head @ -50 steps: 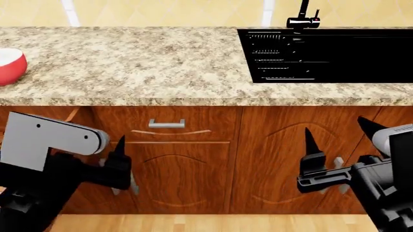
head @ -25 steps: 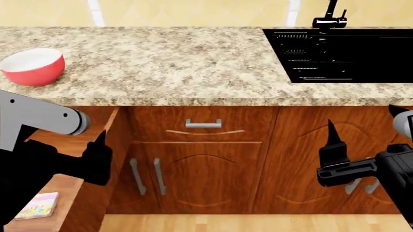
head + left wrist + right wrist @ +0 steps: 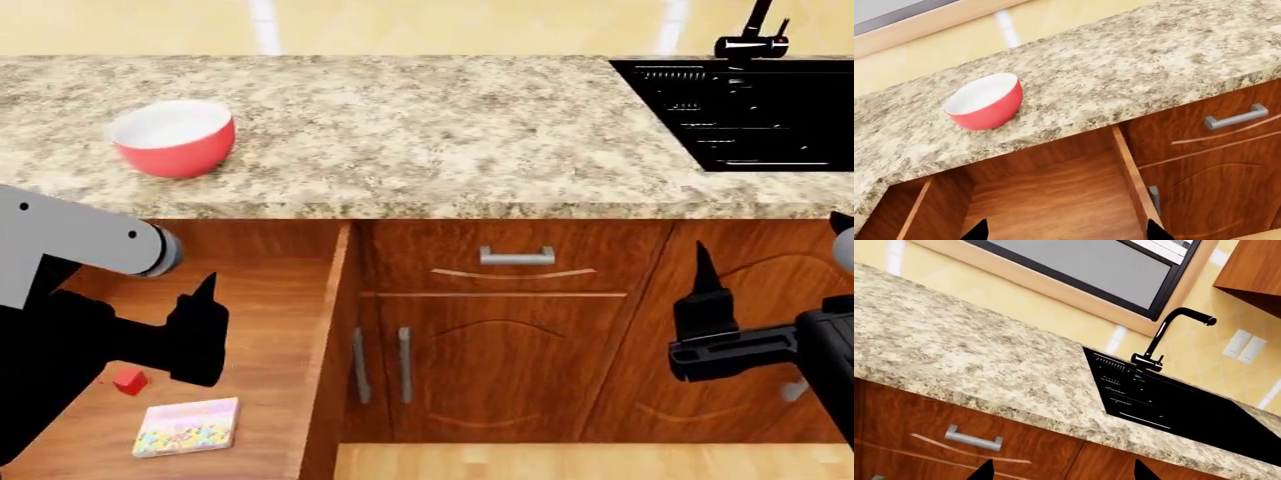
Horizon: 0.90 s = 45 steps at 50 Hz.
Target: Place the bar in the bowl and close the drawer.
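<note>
The red bowl (image 3: pixel 174 137), white inside, stands on the counter at the left; it also shows in the left wrist view (image 3: pixel 984 101). The pale pink speckled bar (image 3: pixel 187 427) lies flat on the floor of the open reddish-brown drawer (image 3: pixel 274 320), near its front. My left gripper (image 3: pixel 200 325) hangs open and empty over the drawer, just beyond the bar; in its wrist view (image 3: pixel 1066 234) the tips stand wide apart above the drawer floor (image 3: pixel 1054 195). My right gripper (image 3: pixel 703 300) is open and empty before the cabinet doors at the right; it also shows in the right wrist view (image 3: pixel 1063 474).
A tiny red cube (image 3: pixel 130 381) lies in the drawer beside my left arm. A smaller drawer with a silver handle (image 3: pixel 517 257) sits right of the open drawer's side wall (image 3: pixel 324 340). A black sink (image 3: pixel 747 110) and faucet (image 3: pixel 750 38) are at the far right.
The view has swung left, so the counter, the bowl and the sink have slid right. The open drawer shows more fully, with the bar and the red cube in sight.
</note>
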{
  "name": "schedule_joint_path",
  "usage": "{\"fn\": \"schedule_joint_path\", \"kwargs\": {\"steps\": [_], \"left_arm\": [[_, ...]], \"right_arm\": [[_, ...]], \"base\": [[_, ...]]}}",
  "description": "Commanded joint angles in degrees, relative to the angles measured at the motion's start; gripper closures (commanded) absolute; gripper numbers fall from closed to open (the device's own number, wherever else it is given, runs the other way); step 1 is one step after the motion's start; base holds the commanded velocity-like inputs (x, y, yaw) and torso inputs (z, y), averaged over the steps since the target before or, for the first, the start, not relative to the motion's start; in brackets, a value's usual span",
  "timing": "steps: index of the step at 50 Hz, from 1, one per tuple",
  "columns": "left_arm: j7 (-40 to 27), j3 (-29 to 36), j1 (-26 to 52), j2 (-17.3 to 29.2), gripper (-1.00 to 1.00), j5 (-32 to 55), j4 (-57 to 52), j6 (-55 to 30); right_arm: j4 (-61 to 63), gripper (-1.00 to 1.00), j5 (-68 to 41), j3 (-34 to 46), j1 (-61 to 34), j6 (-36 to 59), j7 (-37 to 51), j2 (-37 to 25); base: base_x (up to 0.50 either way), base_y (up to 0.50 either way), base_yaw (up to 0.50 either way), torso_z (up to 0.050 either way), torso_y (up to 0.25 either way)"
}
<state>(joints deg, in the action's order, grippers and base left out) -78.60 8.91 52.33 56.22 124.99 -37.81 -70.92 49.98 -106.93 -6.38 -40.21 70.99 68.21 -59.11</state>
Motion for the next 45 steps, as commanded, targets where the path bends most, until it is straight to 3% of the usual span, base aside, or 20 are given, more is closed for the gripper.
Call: {"fn": "schedule_joint_path", "kwargs": {"steps": [1, 45], "left_arm": [[0.1, 0.8, 0.2, 0.6, -1.00, 0.2, -0.3, 0.7], [0.9, 3.8, 1.8, 1.4, -1.00, -0.8, -0.8, 2.3]], "right_arm": [[0.3, -1.00, -0.6, -0.1, -0.1, -0.7, 0.6, -0.7], [0.1, -1.00, 0.4, -0.3, 1.3, -1.6, -0.4, -1.5]], "base": [[0.00, 0.50, 0.00, 0.000, 0.000], [0.00, 0.50, 0.00, 0.000, 0.000]]}}
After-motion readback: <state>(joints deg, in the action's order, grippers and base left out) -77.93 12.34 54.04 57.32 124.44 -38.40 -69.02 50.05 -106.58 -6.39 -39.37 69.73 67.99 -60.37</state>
